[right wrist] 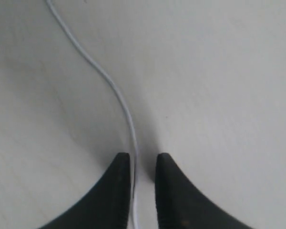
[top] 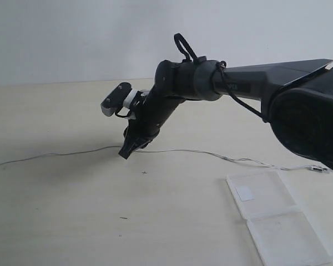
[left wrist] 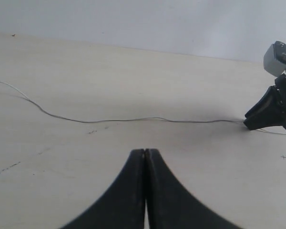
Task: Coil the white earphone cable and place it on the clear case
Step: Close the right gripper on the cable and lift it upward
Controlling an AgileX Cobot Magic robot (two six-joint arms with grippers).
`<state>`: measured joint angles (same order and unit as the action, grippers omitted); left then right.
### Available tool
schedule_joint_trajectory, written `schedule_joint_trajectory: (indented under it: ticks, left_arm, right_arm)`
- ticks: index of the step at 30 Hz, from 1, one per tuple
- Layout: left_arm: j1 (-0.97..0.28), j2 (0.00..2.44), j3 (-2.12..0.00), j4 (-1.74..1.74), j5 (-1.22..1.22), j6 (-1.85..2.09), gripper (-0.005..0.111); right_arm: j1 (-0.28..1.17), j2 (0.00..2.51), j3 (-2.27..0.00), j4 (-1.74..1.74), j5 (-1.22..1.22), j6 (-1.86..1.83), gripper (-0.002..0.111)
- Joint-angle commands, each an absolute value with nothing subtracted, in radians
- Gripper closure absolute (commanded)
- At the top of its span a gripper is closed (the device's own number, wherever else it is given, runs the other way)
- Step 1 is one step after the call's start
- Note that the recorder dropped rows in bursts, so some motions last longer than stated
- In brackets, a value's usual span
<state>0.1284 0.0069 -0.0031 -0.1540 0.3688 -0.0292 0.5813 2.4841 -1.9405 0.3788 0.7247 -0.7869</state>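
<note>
The white earphone cable [top: 72, 153] lies stretched in a long line across the table, from the left edge to a small oblong piece [top: 317, 168] near the clear case [top: 277, 219]. The case lies open and flat at the front right, with a white sticker [top: 245, 193] on its far half. My right gripper [top: 127, 151] is down at the table over the cable's middle. Its fingers stand slightly apart with the cable [right wrist: 112, 86] running between them, close to one finger [right wrist: 120, 181]. My left gripper [left wrist: 145, 151] is shut and empty, short of the cable [left wrist: 133, 119].
The right arm [top: 238, 83] reaches from the right across the middle, above the table. Its wrist camera [top: 115, 100] sticks out to the left. A pale wall stands behind the table. The left wrist view shows the right gripper [left wrist: 250, 125] at the cable.
</note>
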Motion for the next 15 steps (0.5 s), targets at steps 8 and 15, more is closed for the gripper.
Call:
schedule_joint_trajectory:
  ticks: [8,15]
  left_arm:
    - [0.132,0.000,0.000,-0.148,0.363,-0.029,0.107]
    - [0.132,0.000,0.000,-0.148,0.363,-0.029,0.107]
  right_arm:
    - [0.581,2.424,-1.934,0.268,0.817,-0.753,0.108]
    - [0.581,2.179,-1.934,0.284,0.836,-0.714,0.108]
